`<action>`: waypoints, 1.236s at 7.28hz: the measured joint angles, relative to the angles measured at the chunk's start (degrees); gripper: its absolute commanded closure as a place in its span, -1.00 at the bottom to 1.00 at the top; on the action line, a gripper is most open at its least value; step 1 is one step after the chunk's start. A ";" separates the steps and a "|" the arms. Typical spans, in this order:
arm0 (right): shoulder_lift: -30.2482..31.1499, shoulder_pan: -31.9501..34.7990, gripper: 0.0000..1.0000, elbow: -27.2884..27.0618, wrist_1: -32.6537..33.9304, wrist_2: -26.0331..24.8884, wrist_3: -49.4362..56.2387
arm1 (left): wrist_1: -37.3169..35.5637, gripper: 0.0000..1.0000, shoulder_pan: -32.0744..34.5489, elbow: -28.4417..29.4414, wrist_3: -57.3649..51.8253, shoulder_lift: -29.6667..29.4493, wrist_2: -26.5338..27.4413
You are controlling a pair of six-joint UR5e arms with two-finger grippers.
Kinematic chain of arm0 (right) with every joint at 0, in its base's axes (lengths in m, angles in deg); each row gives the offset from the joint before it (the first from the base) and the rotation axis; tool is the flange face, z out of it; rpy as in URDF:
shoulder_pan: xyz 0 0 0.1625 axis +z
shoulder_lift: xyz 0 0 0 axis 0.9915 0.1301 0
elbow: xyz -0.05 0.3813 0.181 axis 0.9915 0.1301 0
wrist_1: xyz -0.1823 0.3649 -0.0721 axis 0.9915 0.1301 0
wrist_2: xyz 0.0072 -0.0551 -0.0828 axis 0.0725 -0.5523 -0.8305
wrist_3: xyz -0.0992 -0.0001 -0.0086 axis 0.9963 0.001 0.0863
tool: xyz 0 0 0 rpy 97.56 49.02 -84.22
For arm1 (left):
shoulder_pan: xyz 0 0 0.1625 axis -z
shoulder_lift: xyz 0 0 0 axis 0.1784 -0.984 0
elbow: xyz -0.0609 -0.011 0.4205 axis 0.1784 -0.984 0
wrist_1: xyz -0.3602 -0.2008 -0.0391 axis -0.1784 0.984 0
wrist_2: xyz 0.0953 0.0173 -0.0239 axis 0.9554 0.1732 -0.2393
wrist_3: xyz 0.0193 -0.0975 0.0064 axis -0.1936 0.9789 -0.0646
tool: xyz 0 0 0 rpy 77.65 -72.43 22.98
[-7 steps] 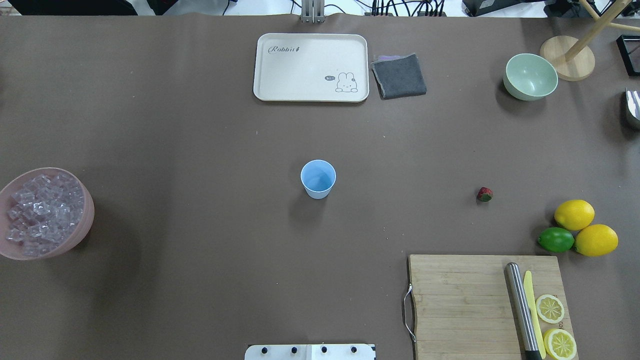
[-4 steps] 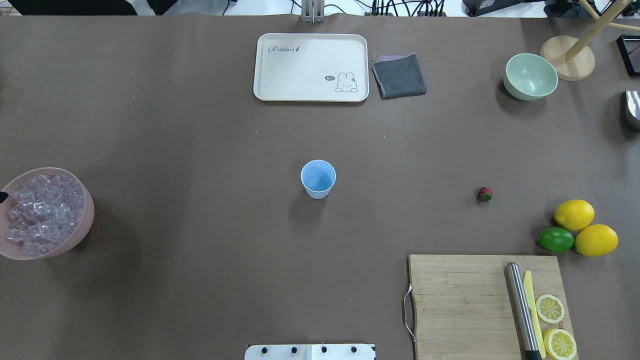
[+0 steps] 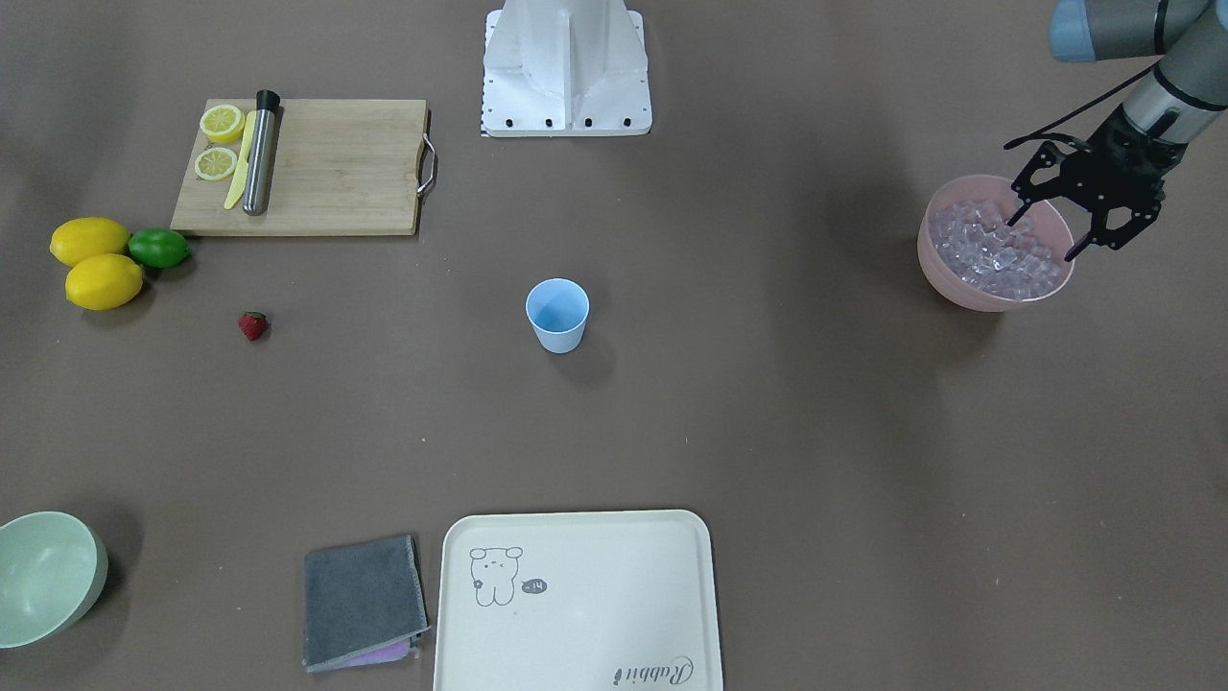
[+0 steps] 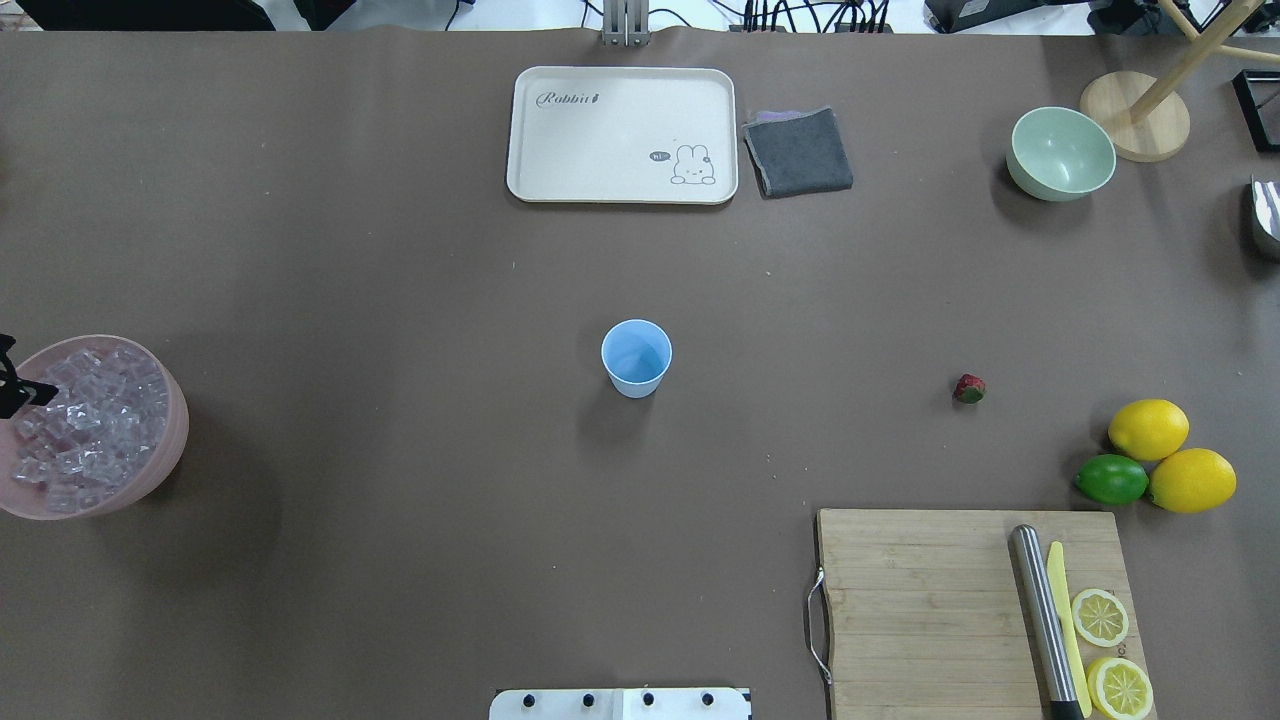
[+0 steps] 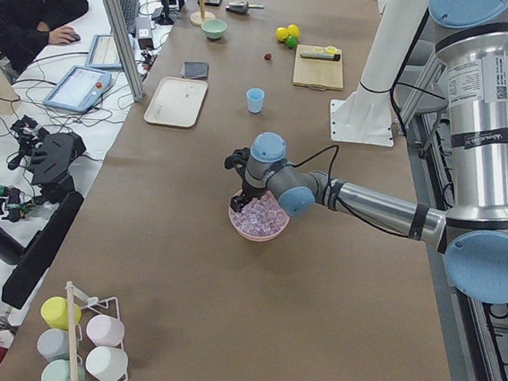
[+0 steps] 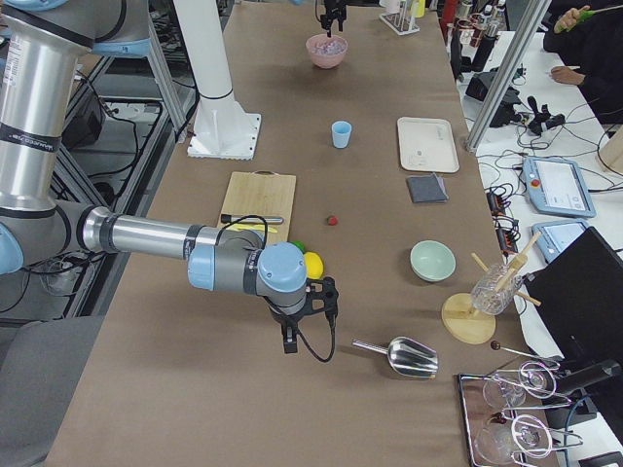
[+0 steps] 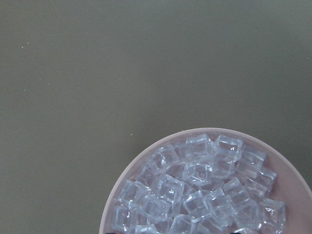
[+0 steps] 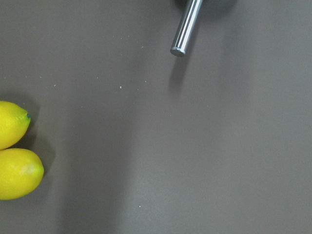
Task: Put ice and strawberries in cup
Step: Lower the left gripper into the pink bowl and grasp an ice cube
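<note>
Ice-grab step: left gripper (image 3: 1041, 240) hovered spread wide over ice (image 3: 988, 254) in pink bowl (image 3: 945, 283), cup's (image 4: 636, 358) 9 o'clock overhead; next likely needed lowering, pinching one cube.

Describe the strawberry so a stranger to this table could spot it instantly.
Start at the wooden cutting board in the overhead view's lower right. Beyond it, left of the lemons and lime, the strawberry lies alone. It is the only red fruit, much smaller than the citrus.
</note>
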 measured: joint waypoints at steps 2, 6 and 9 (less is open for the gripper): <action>-0.04 -0.02 -1.00 0.09 0.04 0.01 0.01 | 0.48 -0.27 -1.96 -0.27 0.17 0.28 1.46; 0.10 0.00 -1.00 0.46 0.08 0.01 0.01 | 0.54 -0.27 -4.31 0.88 -0.29 -0.02 4.61; 0.10 0.04 -1.00 0.64 0.10 0.07 -0.01 | 1.40 -0.27 -5.92 2.77 -0.40 -0.25 6.51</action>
